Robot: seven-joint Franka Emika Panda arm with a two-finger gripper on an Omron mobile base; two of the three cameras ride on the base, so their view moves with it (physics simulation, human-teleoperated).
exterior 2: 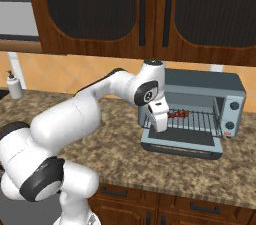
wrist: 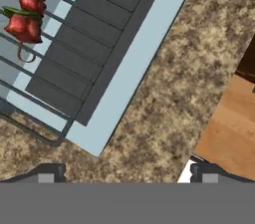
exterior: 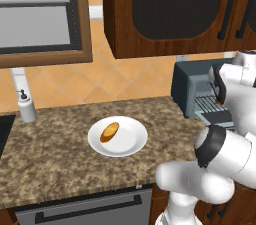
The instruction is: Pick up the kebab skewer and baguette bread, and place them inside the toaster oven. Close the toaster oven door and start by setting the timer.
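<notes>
The kebab skewer (exterior 2: 178, 114) lies on the wire rack (exterior 2: 195, 119) inside the toaster oven (exterior 2: 200, 100), whose toaster oven door (exterior 2: 182, 141) hangs open and flat. The gripper (exterior 2: 161, 128) hovers just above the door's left end, jaws released and empty. The baguette bread (exterior: 109, 132) sits on the white plate (exterior: 131, 145) on the tabletop (exterior: 60, 149), well apart from the oven.
</notes>
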